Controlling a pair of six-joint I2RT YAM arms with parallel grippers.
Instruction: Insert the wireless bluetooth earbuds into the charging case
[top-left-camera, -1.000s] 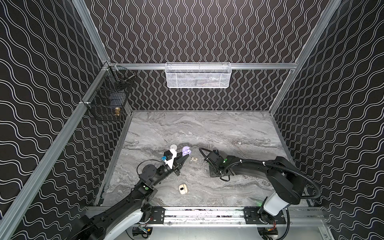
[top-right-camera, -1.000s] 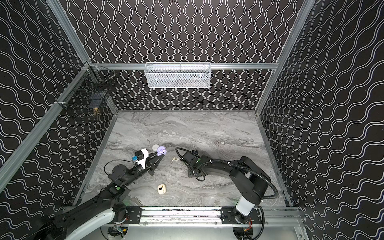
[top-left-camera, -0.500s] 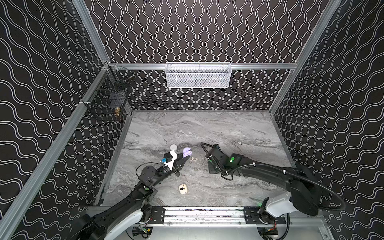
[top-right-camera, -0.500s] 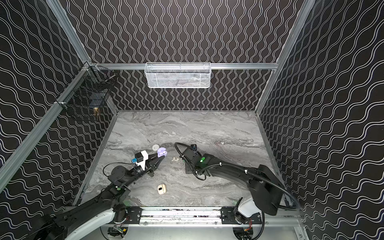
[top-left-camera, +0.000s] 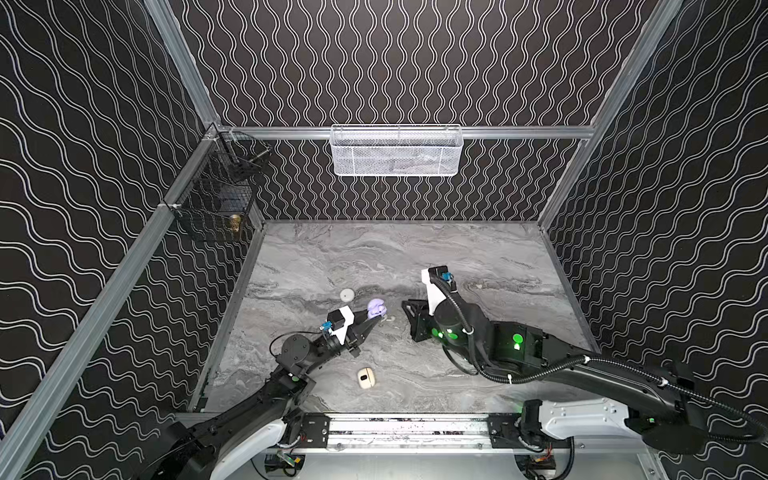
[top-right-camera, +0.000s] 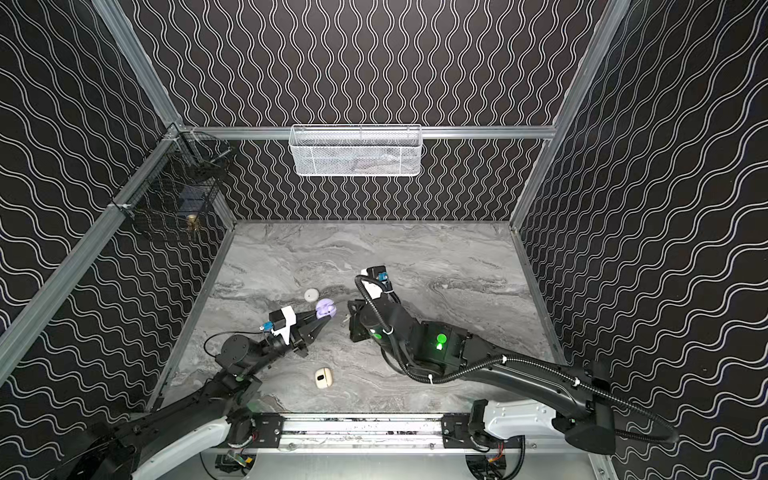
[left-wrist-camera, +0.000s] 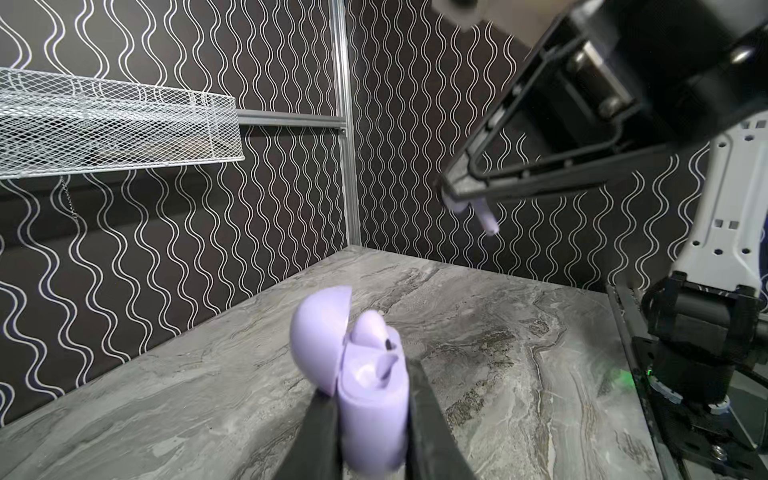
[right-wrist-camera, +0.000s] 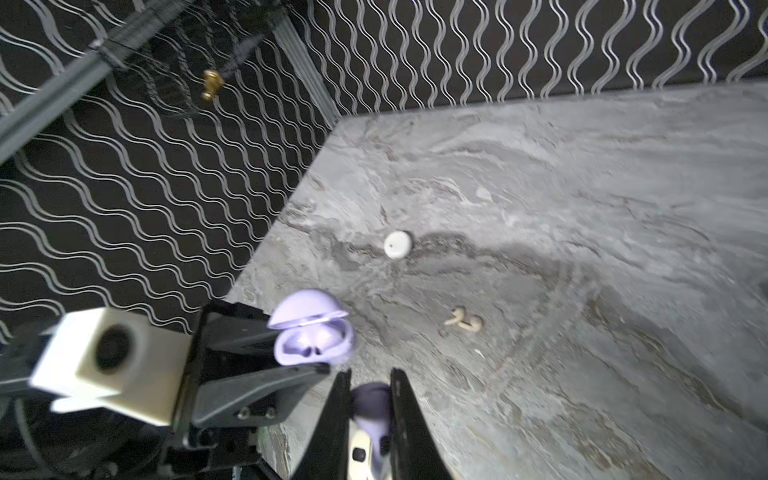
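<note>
Left gripper (top-left-camera: 375, 319) is clamped hard on the lilac plastic charging case (left-wrist-camera: 374, 415), with a black finger pressed against each flank. The lid is flipped open and tipped back. In the left wrist view one lilac stemmed earbud (left-wrist-camera: 372, 332) is already seated inside, bulb end up.

Over to the right gripper (right-wrist-camera: 369, 380). Its jaws are drawn in to a narrow gap and pinch a second lilac earbud (right-wrist-camera: 372, 405) between the pads. From the left wrist camera the stem of that bud pokes out past the fingertips, up in the air. It is clearly apart from the case and touching nothing. In both top views the right arm's fingers sit just beside the open case, a little off to its right.

Down on the grey marbled table (top-left-camera: 478, 257), a pair of off-white earbuds (right-wrist-camera: 462, 322) lies loose near the two grippers. A round white case (top-left-camera: 347, 295) sits just behind the lilac one. A cream rounded case (top-left-camera: 365, 378) rests closer to the front rail, well clear of both arms.
</note>
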